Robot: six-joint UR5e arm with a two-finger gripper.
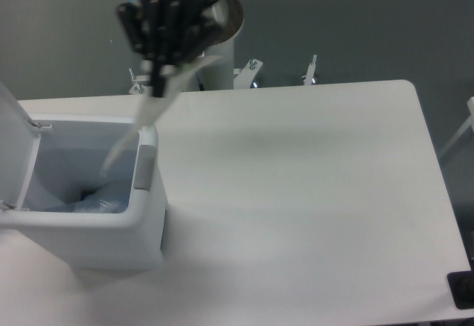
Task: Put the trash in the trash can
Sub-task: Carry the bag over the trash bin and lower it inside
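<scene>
The trash can (pixel 81 230) stood at the table's (pixel 311 215) left edge, its flip lid (pixel 13 148) raised at the far left and the crushed bottle (pixel 96 201) lying in its bottom. Above the can's right rim, the gripper (pixel 158 70) hung blurred, its fingers pinched on the top of the plastic packet (pixel 144 115), which trailed down-left toward the opening, still airborne. Behind it rose the arm's pedestal (pixel 215 59) against a grey floor (pixel 355 22). To the right the white tabletop ran bare to its rounded far-right corner.
</scene>
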